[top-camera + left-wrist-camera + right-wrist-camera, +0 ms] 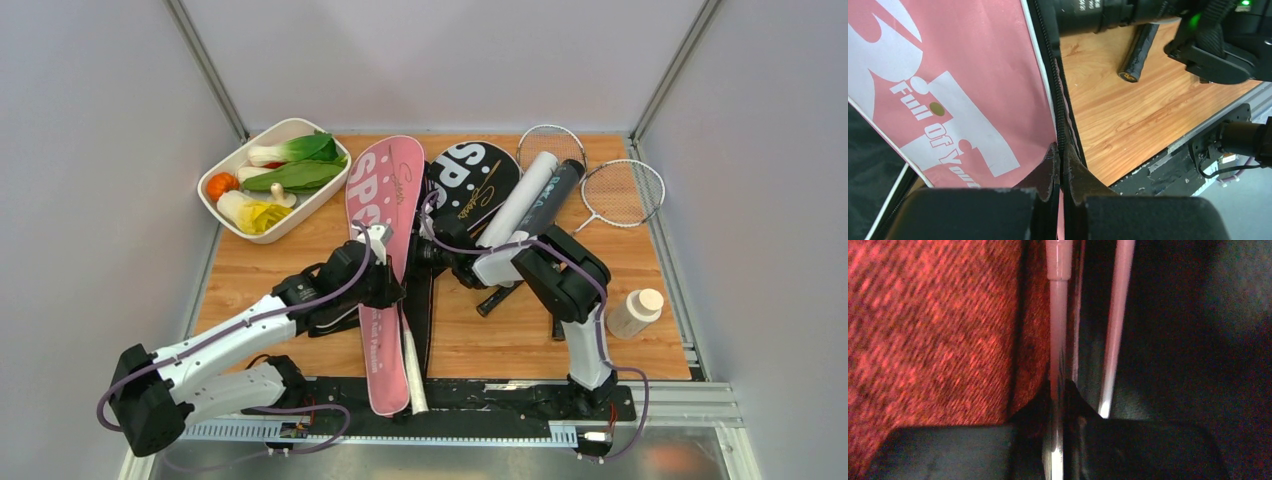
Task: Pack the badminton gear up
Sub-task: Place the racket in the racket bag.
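Left gripper pinches the pink cover's zip edge at the middle of the table. The right gripper clamps a pink racket shaft inside. Silver rackets, tubes and black cover lie unpacked near the far-right corner.

Pink cover carries white lettering; black cover, white letters and gold script. White tube beside black tube. Pink shaft. White dish; orange-brown wood-grain table.
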You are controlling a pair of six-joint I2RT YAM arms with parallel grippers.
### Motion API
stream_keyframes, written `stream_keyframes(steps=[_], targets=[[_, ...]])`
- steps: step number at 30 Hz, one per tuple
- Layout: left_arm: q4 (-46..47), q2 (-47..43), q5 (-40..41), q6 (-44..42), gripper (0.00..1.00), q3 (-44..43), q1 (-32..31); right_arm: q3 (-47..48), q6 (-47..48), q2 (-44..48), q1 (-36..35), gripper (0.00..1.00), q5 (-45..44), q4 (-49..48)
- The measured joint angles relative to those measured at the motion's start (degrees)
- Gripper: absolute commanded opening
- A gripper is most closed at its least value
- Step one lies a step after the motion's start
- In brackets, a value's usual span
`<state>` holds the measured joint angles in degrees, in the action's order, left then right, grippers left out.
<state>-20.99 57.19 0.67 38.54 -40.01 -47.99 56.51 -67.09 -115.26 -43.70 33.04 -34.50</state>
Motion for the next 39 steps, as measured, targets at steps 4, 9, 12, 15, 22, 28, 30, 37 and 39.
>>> stream_keyframes(steps=[4, 9, 12, 15, 22, 28, 30, 37, 39], targets=[[-1.55, -1.46, 0.31, 1.60, 0.00, 0.72, 0.02, 2.03, 1.09, -4.13, 0.20, 0.00, 0.00, -2.19], [-2.47, -2.36, 0.76, 2.16, 0.00, 0.74, 0.02, 2.08, 1.62, -6.93, 0.94, 0.00, -0.22, -6.40], [-2.47, -2.36, 0.50, 2.49, 0.00, 0.74, 0.07, 2.08, 1.16, -7.48, 1.25, 0.00, -0.81, -7.96], [-2.51, -2.34, -0.15, 3.39, 0.00, 0.74, 0.09, 2.08, 0.50, -7.56, 1.27, 0.01, -2.16, -8.92], [-1.68, -2.82, -0.46, 7.04, 0.00, 1.81, 0.42, 4.00, -0.33, -9.35, 1.01, 0.00, -4.37, -9.73], [0.79, -3.76, -0.74, 10.03, 0.00, 3.89, 0.55, 6.05, -1.05, -10.14, -0.09, 0.00, -7.89, -8.52], [1.14, -3.89, -0.74, 10.67, 0.00, 4.24, 0.63, 6.27, -1.68, -10.34, -0.52, 0.00, -9.16, -8.61], [1.55, -3.93, 0.15, 11.34, 0.00, 4.83, 0.72, 7.34, -2.49, -10.78, -2.05, 0.48, -14.78, -7.74], [1.66, -3.96, 0.92, 11.26, 0.00, 4.79, 0.72, 8.00, -2.25, -9.97, -2.14, 0.55, -16.13, -5.86]])
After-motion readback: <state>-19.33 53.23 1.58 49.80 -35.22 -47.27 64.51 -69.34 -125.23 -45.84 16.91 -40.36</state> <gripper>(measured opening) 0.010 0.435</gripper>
